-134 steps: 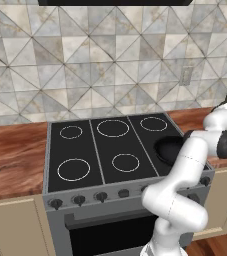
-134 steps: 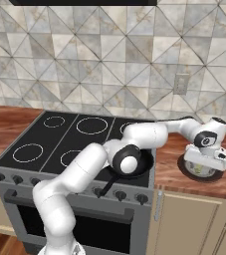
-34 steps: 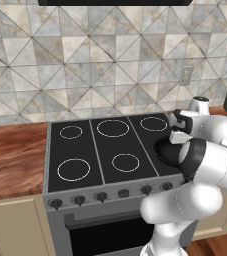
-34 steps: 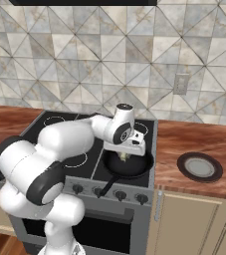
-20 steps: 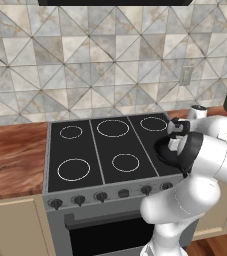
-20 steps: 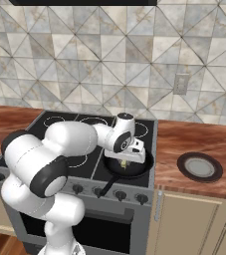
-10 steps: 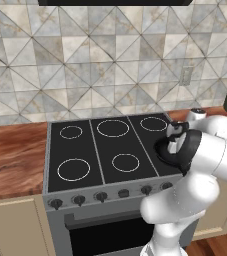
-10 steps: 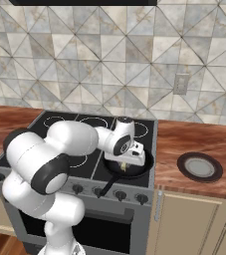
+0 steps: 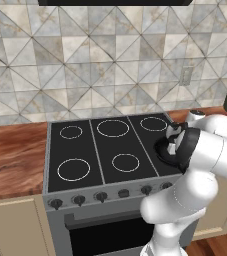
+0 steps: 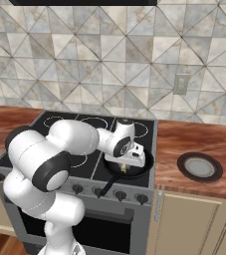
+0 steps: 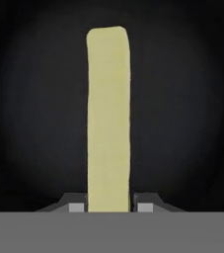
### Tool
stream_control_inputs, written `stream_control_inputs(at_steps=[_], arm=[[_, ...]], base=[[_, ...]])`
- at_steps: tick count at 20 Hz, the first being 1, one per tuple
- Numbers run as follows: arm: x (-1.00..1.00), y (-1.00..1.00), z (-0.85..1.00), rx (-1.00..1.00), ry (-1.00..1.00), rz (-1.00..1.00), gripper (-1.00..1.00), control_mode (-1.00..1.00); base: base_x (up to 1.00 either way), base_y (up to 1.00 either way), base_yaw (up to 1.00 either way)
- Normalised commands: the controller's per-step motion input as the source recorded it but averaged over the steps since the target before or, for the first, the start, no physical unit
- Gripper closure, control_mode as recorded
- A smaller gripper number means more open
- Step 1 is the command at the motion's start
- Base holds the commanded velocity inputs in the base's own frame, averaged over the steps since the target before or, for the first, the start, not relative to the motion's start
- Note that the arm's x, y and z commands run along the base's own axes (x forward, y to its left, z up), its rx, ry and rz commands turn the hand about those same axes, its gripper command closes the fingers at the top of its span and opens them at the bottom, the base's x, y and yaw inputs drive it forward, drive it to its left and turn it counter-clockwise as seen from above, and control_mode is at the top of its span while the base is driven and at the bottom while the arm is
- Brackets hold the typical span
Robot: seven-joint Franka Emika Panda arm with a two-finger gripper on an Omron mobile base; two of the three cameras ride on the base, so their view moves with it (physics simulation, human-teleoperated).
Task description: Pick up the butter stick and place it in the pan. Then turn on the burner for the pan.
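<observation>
Tool [image 11: 108, 207] is down low over the pan [image 10: 129, 171], fingers slightly open around the butter stick [image 11: 108, 118], so it's let go of it. From the hand view the stick's long axis runs straight away from the fingers, its free end out over the black pan floor. Pan sits on the near right burner of a black stove [image 9: 105, 150], handle poking toward the knobs. Brown wood counter [image 10: 199, 144] either side, grey triangle-tile wall [image 9: 85, 60] behind. Butter's a thin pale yellow bar with rounded corners.
</observation>
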Motion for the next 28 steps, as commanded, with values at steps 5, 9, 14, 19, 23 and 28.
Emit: stream_control_inputs(at_steps=[5, 9, 14, 19, 23, 28], arm=[[0.0, 0.0, 0.0, 0.0, 0.0, 0.0, -1.0, -1.0], [0.0, -0.01, 0.0, 0.0, 0.0, 0.0, -1.0, -1.0], [-0.08, -0.07, 0.09, 0.01, -0.06, 0.0, -1.0, -1.0], [-0.28, -0.2, 0.12, 0.05, -0.08, 0.0, -1.0, -1.0], [-0.46, -0.19, 0.14, 0.07, -0.17, 0.0, -1.0, -1.0], [-0.44, -0.1, 0.22, 0.07, -0.21, 0.0, -1.0, -1.0]], base=[[0.0, 0.0, 0.0], [0.0, 0.0, 0.0], [0.0, 0.0, 0.0], [0.0, 0.0, 0.0], [0.0, 0.0, 0.0], [0.0, 0.0, 0.0]])
